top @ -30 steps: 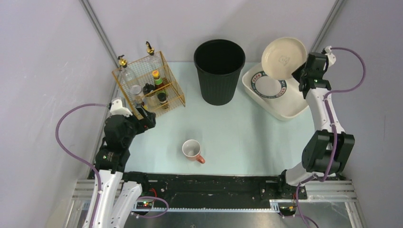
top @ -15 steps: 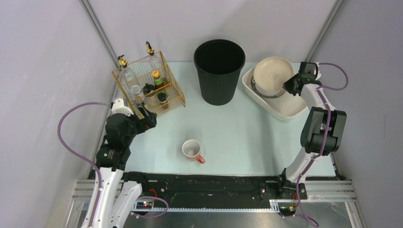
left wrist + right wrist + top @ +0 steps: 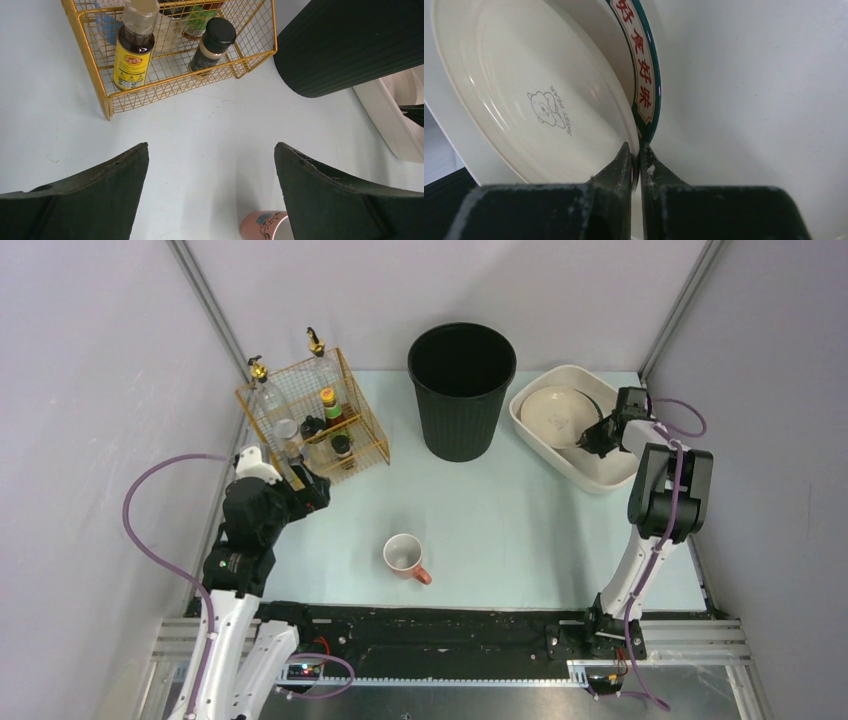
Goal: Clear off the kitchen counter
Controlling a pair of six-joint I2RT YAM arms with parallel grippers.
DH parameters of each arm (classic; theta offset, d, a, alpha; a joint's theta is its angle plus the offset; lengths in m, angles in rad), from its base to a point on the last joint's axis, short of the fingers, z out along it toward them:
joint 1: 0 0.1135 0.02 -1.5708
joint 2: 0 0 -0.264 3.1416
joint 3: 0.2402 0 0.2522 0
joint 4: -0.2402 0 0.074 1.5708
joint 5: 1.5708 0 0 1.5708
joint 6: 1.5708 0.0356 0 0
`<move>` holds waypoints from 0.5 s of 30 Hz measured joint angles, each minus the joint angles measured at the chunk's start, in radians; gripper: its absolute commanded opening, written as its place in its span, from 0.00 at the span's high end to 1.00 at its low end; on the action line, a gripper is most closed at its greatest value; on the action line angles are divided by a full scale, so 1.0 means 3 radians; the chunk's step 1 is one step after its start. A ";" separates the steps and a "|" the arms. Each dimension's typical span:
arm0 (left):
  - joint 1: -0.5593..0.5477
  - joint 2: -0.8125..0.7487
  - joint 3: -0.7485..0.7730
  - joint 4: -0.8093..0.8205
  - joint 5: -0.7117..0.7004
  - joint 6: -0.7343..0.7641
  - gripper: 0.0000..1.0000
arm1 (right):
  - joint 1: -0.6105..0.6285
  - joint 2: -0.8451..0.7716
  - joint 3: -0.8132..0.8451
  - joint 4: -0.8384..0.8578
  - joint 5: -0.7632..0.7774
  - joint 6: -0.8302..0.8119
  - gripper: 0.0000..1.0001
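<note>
The kitchen counter is pale mint green. A pink flowered mug stands upright near the front. It also shows at the bottom of the left wrist view as the mug. My left gripper hangs open over bare counter beside the basket, its jaws wide apart with nothing between them. My right gripper reaches into the white basin. It is shut on the rim of a cream plate. That plate leans on a green-rimmed plate.
A gold wire basket of bottles and jars stands at the back left. A tall black bin stands at the back middle, between the basket and the basin. Grey walls close in both sides.
My right arm has brought the cream plate down from high above the basin into it, onto the green-rimmed plate. The left arm and the mug have stayed put.
</note>
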 measured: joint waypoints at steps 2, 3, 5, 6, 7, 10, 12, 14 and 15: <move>0.0000 0.0000 0.0000 0.0001 0.0000 0.0000 0.02 | 0.0000 0.0055 0.0001 0.0029 -0.0083 0.0066 0.88; 0.0000 0.0005 0.0000 0.0000 0.0000 0.0000 0.02 | -0.0001 0.0065 0.0008 0.0036 -0.0112 0.0083 0.86; 0.0000 0.0011 0.0000 0.0000 0.0000 0.0000 0.02 | -0.0009 0.0088 0.0039 0.0033 -0.0145 0.0125 0.80; 0.0000 0.0014 0.0000 0.0000 0.0000 0.0001 0.02 | -0.0013 0.0099 0.0056 0.0037 -0.0148 0.0142 0.75; 0.0000 0.0015 0.0000 0.0000 -0.0001 0.0000 0.02 | -0.0013 0.0122 0.0094 0.0045 -0.0145 0.0155 0.72; 0.0000 0.0017 0.0000 0.0000 -0.0001 0.0001 0.02 | -0.0013 0.0186 0.0173 0.0067 -0.0117 0.0182 0.59; 0.0000 0.0017 0.0000 0.0000 -0.0003 0.0001 0.02 | -0.0013 0.0206 0.0214 0.0078 -0.0109 0.0189 0.55; 0.0000 0.0022 0.0000 0.0000 -0.0003 0.0001 0.02 | -0.0013 0.0207 0.0233 0.0071 -0.0102 0.0181 0.53; 0.0000 0.0022 0.0000 0.0000 -0.0001 0.0001 0.02 | -0.0014 0.0206 0.0234 0.0076 -0.0100 0.0186 0.51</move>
